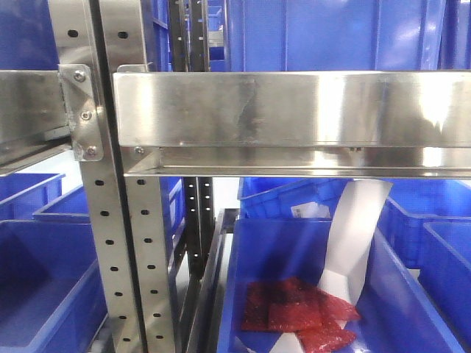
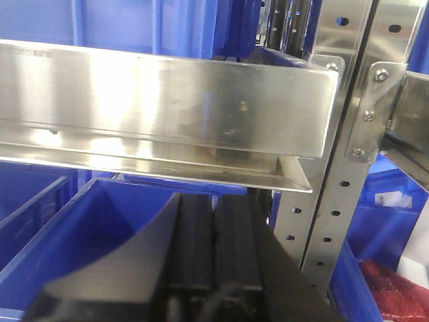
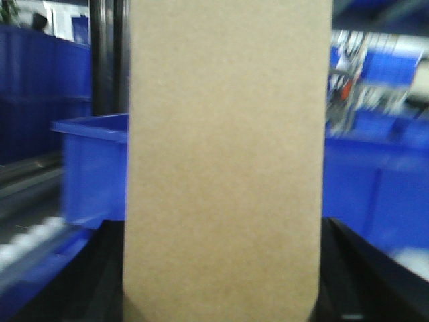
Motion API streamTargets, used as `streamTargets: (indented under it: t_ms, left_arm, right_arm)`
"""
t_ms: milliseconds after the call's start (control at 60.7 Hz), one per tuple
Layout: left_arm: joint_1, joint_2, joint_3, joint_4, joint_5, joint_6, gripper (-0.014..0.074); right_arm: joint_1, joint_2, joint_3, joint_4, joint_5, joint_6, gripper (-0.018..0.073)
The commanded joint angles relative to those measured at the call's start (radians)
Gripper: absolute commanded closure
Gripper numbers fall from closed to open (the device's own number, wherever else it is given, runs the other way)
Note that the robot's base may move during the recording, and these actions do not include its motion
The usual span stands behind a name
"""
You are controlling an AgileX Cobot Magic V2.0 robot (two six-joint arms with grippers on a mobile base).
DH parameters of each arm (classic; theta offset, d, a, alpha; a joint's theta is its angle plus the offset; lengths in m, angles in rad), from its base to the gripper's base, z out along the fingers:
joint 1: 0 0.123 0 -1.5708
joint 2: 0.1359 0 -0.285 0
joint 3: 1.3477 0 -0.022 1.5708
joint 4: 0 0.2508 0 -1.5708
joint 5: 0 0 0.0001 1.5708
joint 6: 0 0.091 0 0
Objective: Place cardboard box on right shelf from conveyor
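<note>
Right wrist view: cardboard box [image 3: 228, 154] fills the centre of the frame. It is a plain tan face, upright, running from the top edge to the bottom edge. Right gripper [image 3: 224, 288] is closed onto it. Black fingers [image 3: 362, 275] show at lower right and lower left, one against each side of the box. The background is blurred. A blue bin [image 3: 94, 168] sits at mid left, with more blue bins on the right. How near the box is to the shelf cannot be told from this view.

Front view: right shelf [image 1: 294, 110] spans the middle of the frame from left of centre to the right edge, with a shiny, scuffed front lip. Perforated uprights [image 1: 96, 220] stand on the left. A bolted bracket [image 1: 81, 110] joins them to a second shelf stub [image 1: 26, 110] at the far left. Below the lip, at lower centre, is an open blue tub [image 1: 280, 250]. Red pouches [image 1: 294, 309] lie on its floor, and a white paper strip [image 1: 357, 228] leans up out of it toward the shelf. More blue tubs are at lower left, lower right and behind the shelf at the top.

Left wrist view: left gripper [image 2: 214, 228] is at bottom centre. Its black pads are pressed flat together with nothing between them. Above it a steel shelf lip [image 2: 167, 100] crosses the upper half of the frame and ends at a perforated post [image 2: 335, 201] on the right. Whether this is the same tier as in the front view cannot be told. A blue crate [image 2: 100, 221] is at lower left under the lip.
</note>
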Motion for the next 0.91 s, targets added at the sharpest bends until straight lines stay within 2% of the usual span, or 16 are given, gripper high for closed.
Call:
streamTargets:
  t_ms: [0, 115, 247, 313, 395, 610, 890]
  left_arm:
    - [0.001, -0.010, -0.003, -0.005, -0.082, -0.003, 0.0715]
    - [0.001, -0.010, -0.003, -0.005, -0.082, -0.003, 0.0715]
    - [0.001, -0.010, -0.003, -0.005, -0.082, -0.003, 0.0715]
    - [0.001, -0.010, -0.003, -0.005, -0.082, -0.003, 0.0715]
    - [0.001, -0.010, -0.003, -0.005, -0.082, -0.003, 0.0715]
    - [0.001, -0.010, -0.003, -0.005, -0.082, -0.003, 0.0715]
    - [0.001, -0.010, -0.003, -0.005, -0.082, -0.003, 0.0715]
  right_arm:
    - [-0.006, 0.109, -0.111, -0.168, -0.092, -0.064, 0.0505]
    - [-0.006, 0.236, -0.166, -0.399, -0.098, -0.098, 0.0503]
    - [0.002, 0.388, -0.173, -0.766, -0.193, -0.098, 0.0503]
    - [0.001, 0.450, -0.173, -0.916, -0.254, -0.098, 0.0503]
    - [0.001, 0.513, -0.173, -1.036, -0.301, -0.095, 0.0503]
    - [0.003, 0.619, -0.173, -1.058, -0.312, -0.094, 0.0503]
    - [0.044, 0.690, -0.173, -1.085, -0.310, -0.095, 0.0503]
